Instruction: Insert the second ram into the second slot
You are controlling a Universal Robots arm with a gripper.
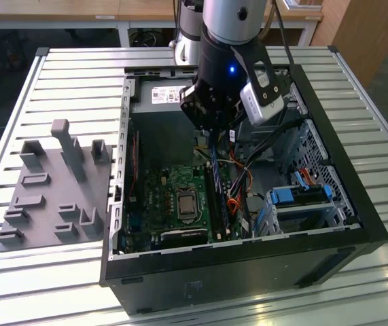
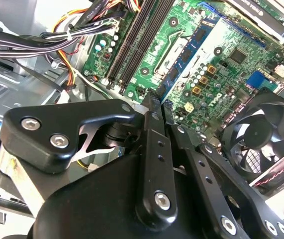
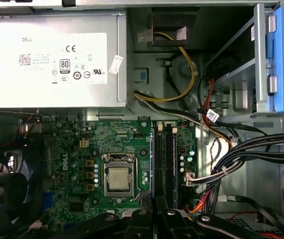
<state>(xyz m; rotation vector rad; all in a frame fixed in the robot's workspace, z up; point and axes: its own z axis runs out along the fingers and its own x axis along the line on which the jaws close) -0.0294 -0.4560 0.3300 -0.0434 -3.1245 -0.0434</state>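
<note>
My gripper [image 1: 214,134] hangs inside the open computer case [image 1: 357,204], above the green motherboard [image 1: 156,197]. In the second wrist view its black fingers [image 2: 151,129] are shut on the second ram [image 2: 186,52], a thin dark-blue stick with small dark chips that juts out from the fingertips over the board. In the exterior view the ram [image 1: 214,163] points down towards two long black memory slots [image 1: 215,197]. These slots [image 3: 164,159] lie side by side just beyond the gripper [image 3: 154,214]. I cannot tell which one is the second slot.
A silver power supply [image 3: 52,59] fills the case's end. The processor socket [image 3: 118,178] sits beside the slots, a black fan [image 2: 261,144] further off. Cable bundles [image 3: 241,159] and a blue drive cage [image 1: 302,193] crowd the other side. A grey fixture block [image 1: 51,190] lies on the slatted table.
</note>
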